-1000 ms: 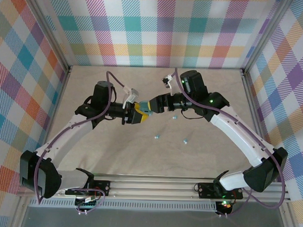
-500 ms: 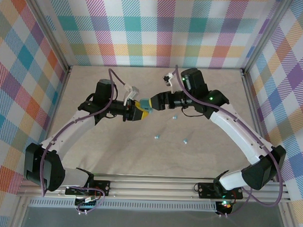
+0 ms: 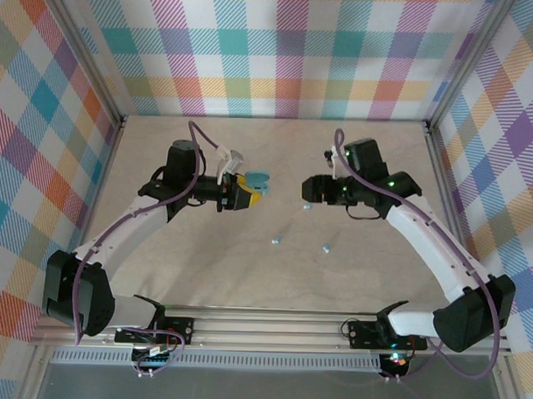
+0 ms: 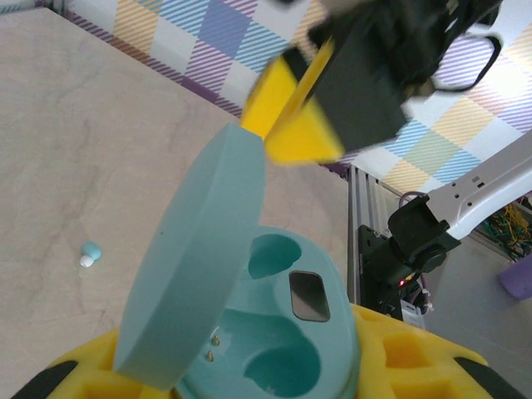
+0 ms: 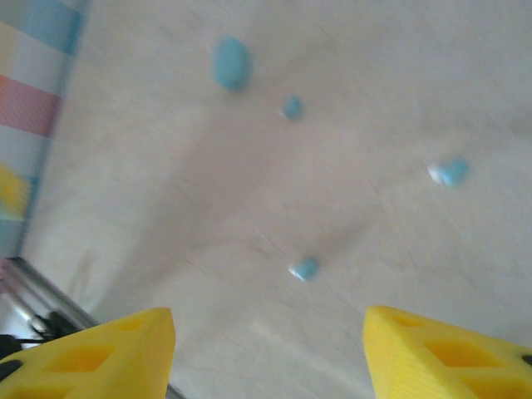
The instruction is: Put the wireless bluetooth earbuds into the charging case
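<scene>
Left gripper: the left gripper (image 3: pixel 247 191) is clamped on the base of the charging case (image 4: pixel 287 337), which sits between its yellow pads (image 4: pixel 416 357).
Charging case: held above the table (image 3: pixel 203 267), left of centre, with its lid (image 4: pixel 187 274) swung up and tilted back. Both moulded wells in the base lie bare.
Right gripper: the right gripper (image 5: pixel 268 341) has its yellow fingertips (image 5: pixel 112 349) spread wide apart with bare tabletop between them. It hangs over the table, apart from the case.
Earbuds: the earbuds lie loose on the table, outside the case. The right wrist view shows one earbud (image 5: pixel 305 268) just ahead of the spread fingers, a second earbud (image 5: pixel 451 171) off to the right and a third earbud (image 5: pixel 292 106) farther on.
Other: a larger teal oval object (image 5: pixel 230 63) lies beyond them, too blurred to identify.
</scene>
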{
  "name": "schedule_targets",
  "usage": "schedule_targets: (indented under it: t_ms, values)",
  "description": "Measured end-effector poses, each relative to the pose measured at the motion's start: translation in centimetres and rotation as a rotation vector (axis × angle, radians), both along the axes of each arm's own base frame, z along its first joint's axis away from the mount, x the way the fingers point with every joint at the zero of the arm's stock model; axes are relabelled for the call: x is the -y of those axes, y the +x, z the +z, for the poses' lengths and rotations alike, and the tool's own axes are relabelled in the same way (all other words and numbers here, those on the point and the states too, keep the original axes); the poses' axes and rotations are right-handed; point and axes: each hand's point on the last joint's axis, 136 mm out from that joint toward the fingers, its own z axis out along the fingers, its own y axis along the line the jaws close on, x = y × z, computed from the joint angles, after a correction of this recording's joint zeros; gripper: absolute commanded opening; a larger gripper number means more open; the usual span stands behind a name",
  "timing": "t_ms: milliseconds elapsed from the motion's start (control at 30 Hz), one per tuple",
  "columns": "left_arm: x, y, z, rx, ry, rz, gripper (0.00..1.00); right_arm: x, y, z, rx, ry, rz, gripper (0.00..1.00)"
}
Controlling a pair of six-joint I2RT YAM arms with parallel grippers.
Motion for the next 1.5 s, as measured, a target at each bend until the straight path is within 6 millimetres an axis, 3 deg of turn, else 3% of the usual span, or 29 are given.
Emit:
schedule_targets:
  t_ms: [100,233,500,1033,1500]
  values:
    - [0.0,0.2,-0.1,0.011,-0.002,0.005,0.00,1.7,-1.5,-4.4,-0.118,-0.086,-0.056,0.60]
    - [0.0,0.3,-0.4,0.017,0.001,0.015,0.00,3.3,-2.9,-8.7,-0.225,-0.171,-0.111,0.57]
    - [-0.2,0.0,-1.4,0.004,0.010,0.022,0.00,4.8,-3.9,-14.5,-0.355,-0.277,-0.162,0.43]
    - [-0.4,-0.3,-0.5,0.046,0.001,0.033,0.00,5.8,-4.0,-18.7,-0.406,-0.370,-0.184,0.38]
    - [-0.5,-0.3,-0.7,0.043,0.002,0.033,0.00,5.2,-3.8,-19.5,-0.365,-0.520,-0.155,0.35]
